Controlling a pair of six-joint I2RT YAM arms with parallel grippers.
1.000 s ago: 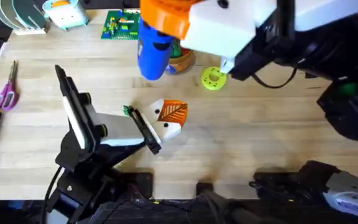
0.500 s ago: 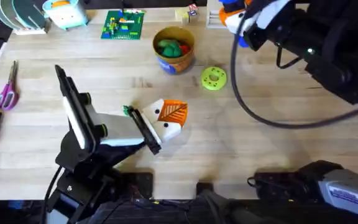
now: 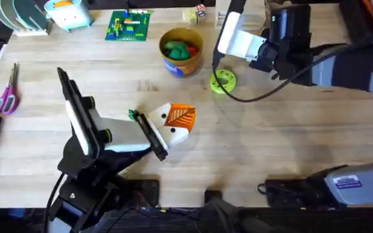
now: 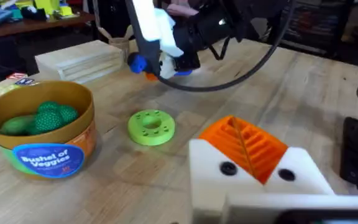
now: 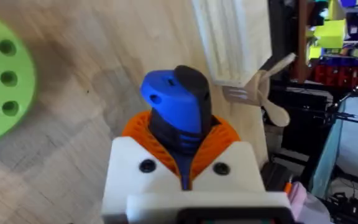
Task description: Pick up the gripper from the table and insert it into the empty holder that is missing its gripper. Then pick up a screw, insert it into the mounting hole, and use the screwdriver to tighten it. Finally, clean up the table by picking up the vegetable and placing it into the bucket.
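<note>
Well, going L to R. The left gripper (image 3: 177,123) sits low over mid-table, and it's holding nothing.

Next comes the bucket (image 3: 181,65), farther back on the table. Green toy veg is inside it, incl. a smooth dark green one (image 4: 14,124) that looks like the vegetable, so cleanup seems done. The bucket is a plastic tub, so it's light and will slide if bumped. Just right of it and a bit nearer is a flat lime-green disc (image 3: 222,82), lying apart from the tub.

Far right and back, the right gripper (image 5: 180,140) is clenched on the screwdriver (image 5: 178,99). The orange ribbed pads (image 5: 138,127) sit on either side of the blue body, w/ the butt end sticking out past them. The left wrist view shows the tool (image 4: 138,62) held low, close to the tabletop beyond the disc.

Handling, as a judgement:
- It's a rigid plastic shell, prob. light-to-moderate weight w/ its mass in the handle.
- The smooth round barrel could roll or twist in the grip. The ribbed pads help, and the dark inset on the body looks like the best spot to hold.
- A mid-body hold keeps it balanced.
- The thin metal tip is the delicate bit, so avoid side loads on it and don't drop it tip-first.
</note>
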